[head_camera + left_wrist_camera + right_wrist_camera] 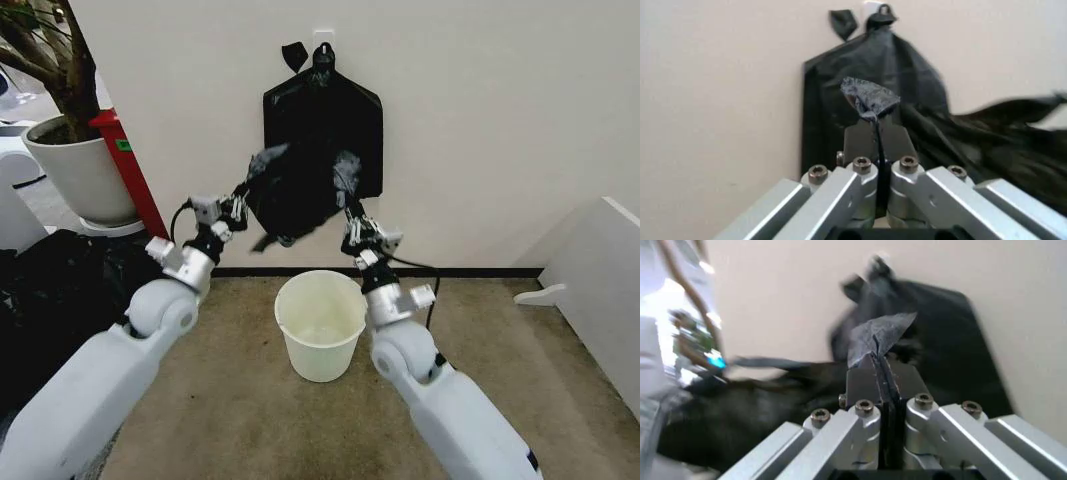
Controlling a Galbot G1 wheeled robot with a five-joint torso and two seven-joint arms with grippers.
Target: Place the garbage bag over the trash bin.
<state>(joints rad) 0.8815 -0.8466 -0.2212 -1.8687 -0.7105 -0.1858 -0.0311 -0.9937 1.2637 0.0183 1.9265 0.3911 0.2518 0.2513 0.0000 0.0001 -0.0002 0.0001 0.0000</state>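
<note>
The garbage bag (292, 208) is thin, glossy and black, and hangs stretched between my two grippers just above the trash bin (320, 325). The bin is a small cream-white one standing open on the carpet between my arms. My left gripper (262, 165) is shut on one edge of the bag, and a crumpled tuft sticks out past its tips (870, 97). My right gripper (346, 172) is shut on the opposite edge. In the right wrist view the bag (773, 405) sags away from the right gripper (877, 360). In the left wrist view the left gripper (875, 120) pinches the film.
A flat bundle of black bags (335, 115) hangs on the wall right behind the held bag. A white planter pot (80, 175) and a red post (130, 180) stand at far left, above a heap of black plastic (55, 290). A white panel (600, 290) stands at right.
</note>
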